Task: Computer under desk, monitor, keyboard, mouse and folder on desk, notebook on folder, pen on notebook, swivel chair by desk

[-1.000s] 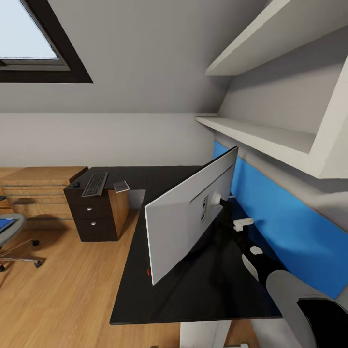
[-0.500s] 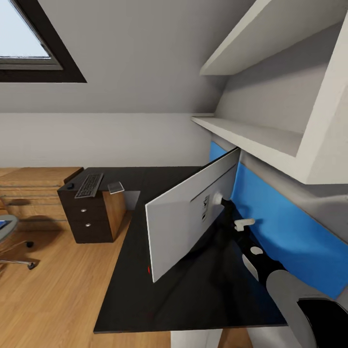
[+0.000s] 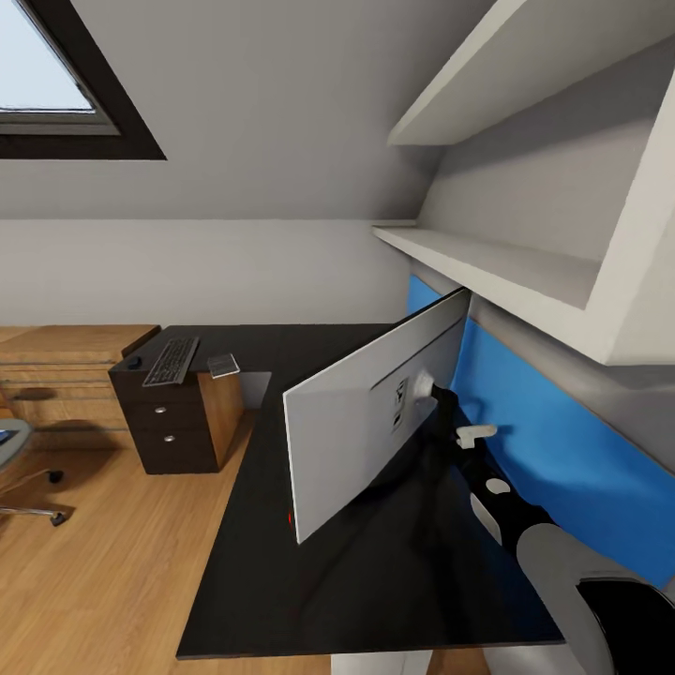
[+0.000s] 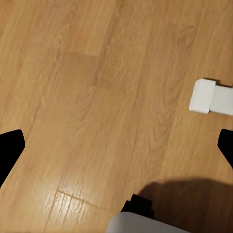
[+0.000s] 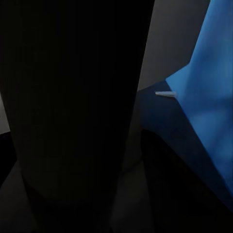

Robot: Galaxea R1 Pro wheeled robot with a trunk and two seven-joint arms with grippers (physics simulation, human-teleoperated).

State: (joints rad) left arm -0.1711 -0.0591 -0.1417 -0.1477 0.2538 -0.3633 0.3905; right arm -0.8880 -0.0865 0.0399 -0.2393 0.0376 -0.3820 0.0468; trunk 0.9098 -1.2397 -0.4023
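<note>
— Several pieces already sit on our glossy black L-shaped counter point(image 3: 375, 572): the wide flat monitor point(image 3: 361, 417), its pale back toward us, with our right claw point(image 3: 436, 398) reaching in behind it. Whether that claw grips the stand, we cannot tell.

— And the rest?

— Well beyond the claw, on the far wing, lie the dark keyboard point(image 3: 172, 361), the tiny black mouse point(image 3: 134, 361) and the small grey notebook point(image 3: 223, 365). The grey swivel chair point(image 3: 19, 469) stands off to the left. We judge those left to arrange.

— Room?

— Tight between the blue back panel point(image 3: 553, 459) and screen; open wooden floor point(image 4: 97, 97) lies below our spread left claw point(image 4: 116, 145).
</note>
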